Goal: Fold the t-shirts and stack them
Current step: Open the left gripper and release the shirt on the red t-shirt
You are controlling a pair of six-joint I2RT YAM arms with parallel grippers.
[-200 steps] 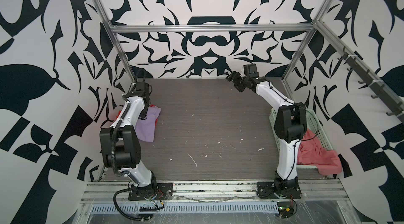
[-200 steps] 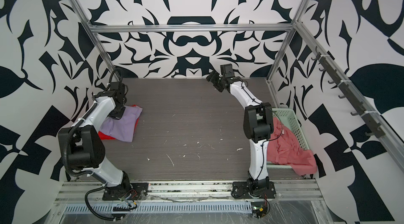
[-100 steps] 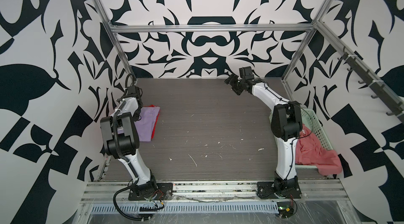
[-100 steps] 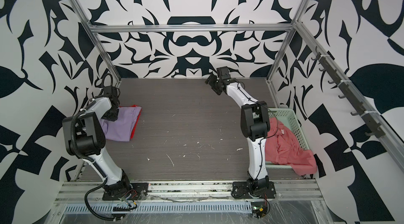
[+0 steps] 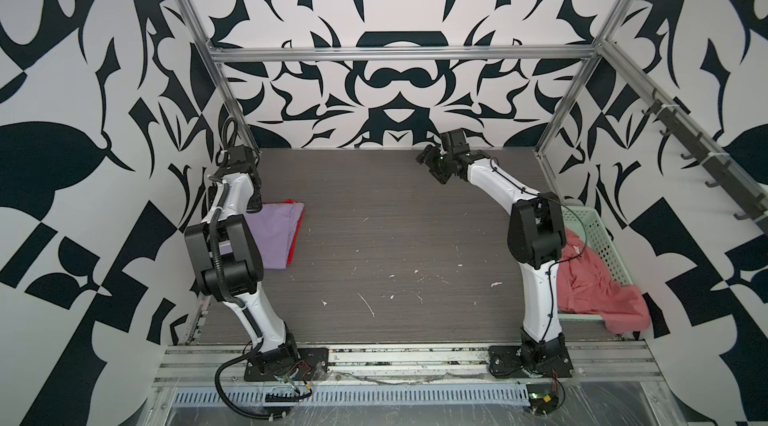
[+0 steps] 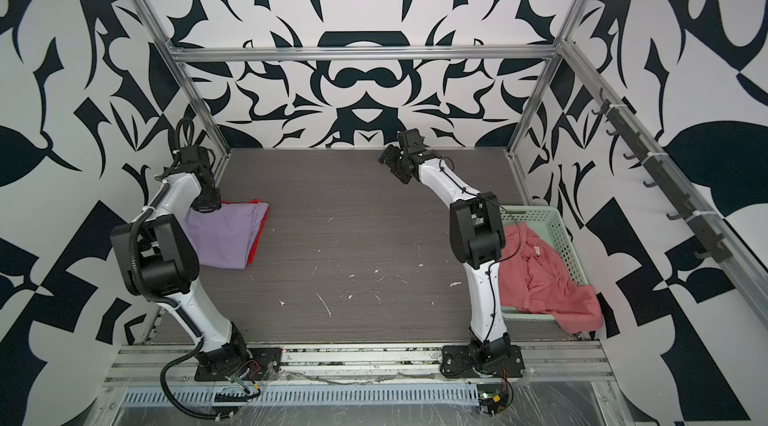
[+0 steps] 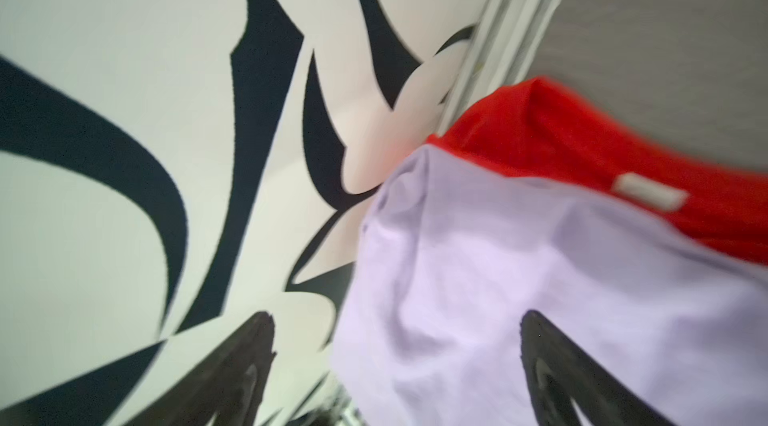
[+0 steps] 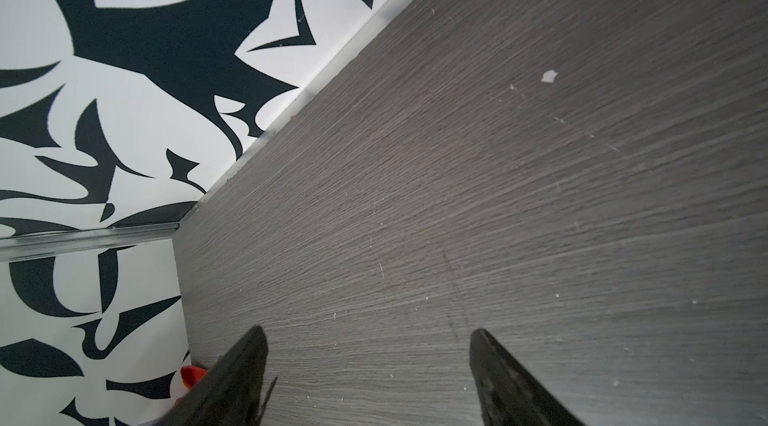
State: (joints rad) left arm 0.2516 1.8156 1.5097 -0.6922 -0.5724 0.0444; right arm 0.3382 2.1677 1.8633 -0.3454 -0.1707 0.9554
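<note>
Your left gripper (image 7: 397, 315) hangs with jaws spread wide above the lilac t-shirt (image 5: 272, 236). That shirt lies folded on the red t-shirt (image 7: 582, 145) at the left edge of the table (image 5: 395, 245). At the far middle, your right gripper (image 8: 370, 332) is also spread, holding nothing over the tabletop. On the right, the salmon pink t-shirt (image 5: 590, 291) lies crumpled in the green basket (image 5: 598, 232), spilling over its near rim.

You have bright, even, diffuse light in both top views; shadows on the table (image 5: 374, 236) are faint and soft-edged. The frame bars (image 5: 399, 54) stay straight out to the edges. Your left wrist view is smeared with blur: the lilac shirt (image 7: 540, 278) and red shirt (image 7: 582, 145) have soft outlines. Your right wrist view shows crisp wood grain, softening toward the corners.
</note>
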